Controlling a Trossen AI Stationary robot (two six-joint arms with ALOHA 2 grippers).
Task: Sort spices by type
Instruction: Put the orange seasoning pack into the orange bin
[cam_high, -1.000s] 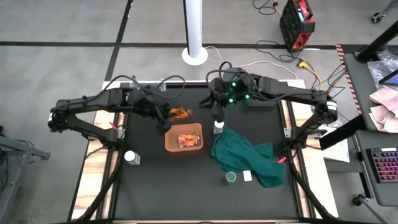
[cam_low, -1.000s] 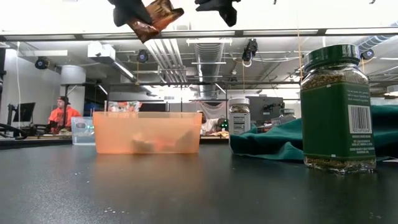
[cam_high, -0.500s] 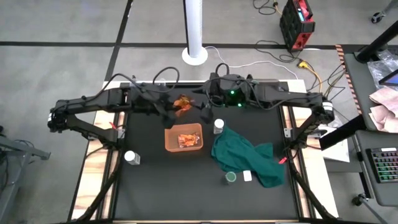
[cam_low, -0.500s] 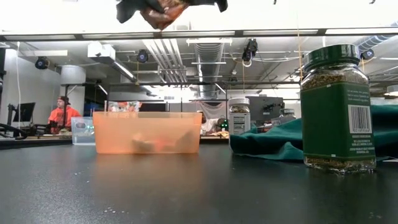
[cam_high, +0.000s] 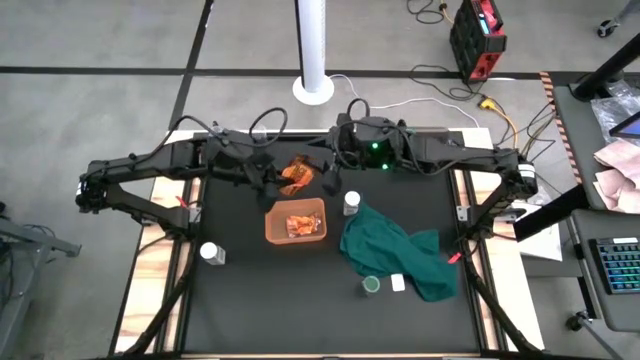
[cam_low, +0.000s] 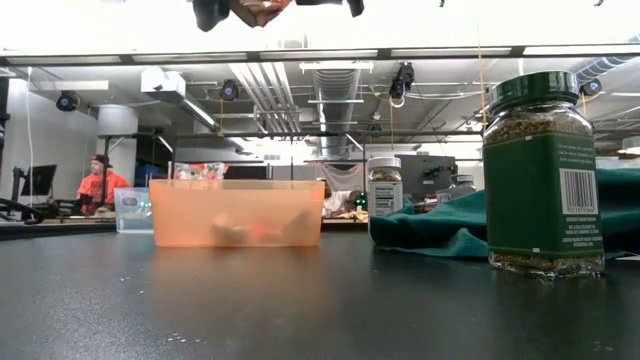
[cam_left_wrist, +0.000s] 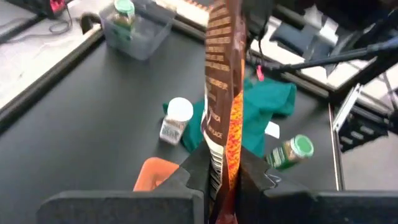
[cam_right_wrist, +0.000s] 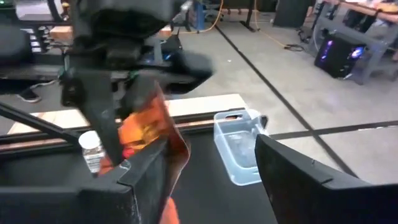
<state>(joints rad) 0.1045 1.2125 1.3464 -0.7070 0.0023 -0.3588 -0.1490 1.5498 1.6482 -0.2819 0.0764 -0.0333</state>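
Note:
My left gripper is shut on an orange-red and brown foil packet, high above the table beyond the orange bin. In the low view only the packet's lower part shows at the top edge. My right gripper is open beside the packet's free end, just right of it in the high view. One white-capped jar stands by the green cloth and another at the near left. A green-capped jar stands near the cloth's front edge. My left gripper pinches one end of the foil packet between its two fingers, flat faces against the pads. The packet stands edge-on and reaches away from the fingers, lifted clear of the table. My right gripper has one finger right next to the packet's free end; whether it touches, I cannot tell.
The orange bin holds more orange-red packets. A clear bin with a green-capped jar stands at the far side. A small white block lies by the cloth. People show in the room behind.
My left gripper has risen, and the packet it holds has turned. My right gripper has gone from above the white-capped jar toward the table's left, up to the packet's free end.

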